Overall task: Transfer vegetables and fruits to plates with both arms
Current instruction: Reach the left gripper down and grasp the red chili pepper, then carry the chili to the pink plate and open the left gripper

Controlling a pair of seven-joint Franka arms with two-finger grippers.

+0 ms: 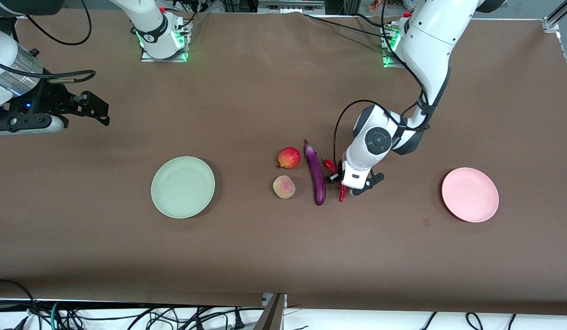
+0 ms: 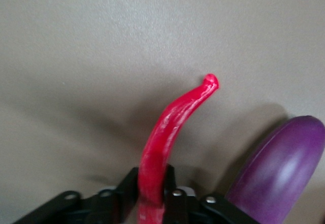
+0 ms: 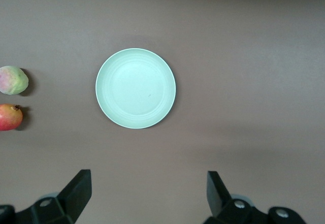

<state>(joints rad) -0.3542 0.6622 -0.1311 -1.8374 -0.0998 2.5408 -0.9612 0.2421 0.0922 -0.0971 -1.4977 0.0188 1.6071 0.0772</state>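
Observation:
My left gripper is down at the table's middle, shut on the curved red chili pepper, which sticks out past its fingers. The purple eggplant lies right beside it, toward the right arm's end. Past the eggplant sit the round red fruit and, nearer the front camera, the peach. The mint green plate and the pink plate hold nothing. My right gripper waits open, high over the right arm's end of the table.
A brown cloth covers the whole table. The arm bases stand along the edge farthest from the front camera. Cables and a metal bracket hang at the nearest edge.

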